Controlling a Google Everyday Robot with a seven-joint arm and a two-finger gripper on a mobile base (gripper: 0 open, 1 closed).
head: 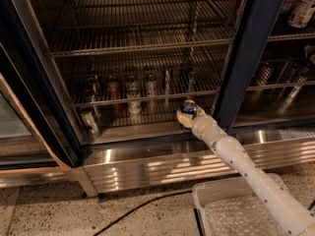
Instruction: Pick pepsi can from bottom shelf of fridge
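Row of cans (132, 82) standing further back in the fridge (248, 58), one silver-white can (134, 103) forward of them, all left of the grasp point. Arm (236, 156) reaching in from lower right. Gripper (187, 117) closed snug around the pepsi can (189, 106) at the front right of the bottom shelf (147, 120), by the door frame. White tray (206, 193) sitting on the floor under the arm.

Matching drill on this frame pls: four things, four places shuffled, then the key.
1. dark-blue pepsi can with silver top
2. red-orange drink can
3. white plastic tray
4. black cable

A. trailing across the speckled floor
B. at the pincer, front right of the bottom wire shelf
C. that shelf's back row, left part
D. bottom right, under the white arm

Pairs: 1-B, 2-C, 3-D, 4-A
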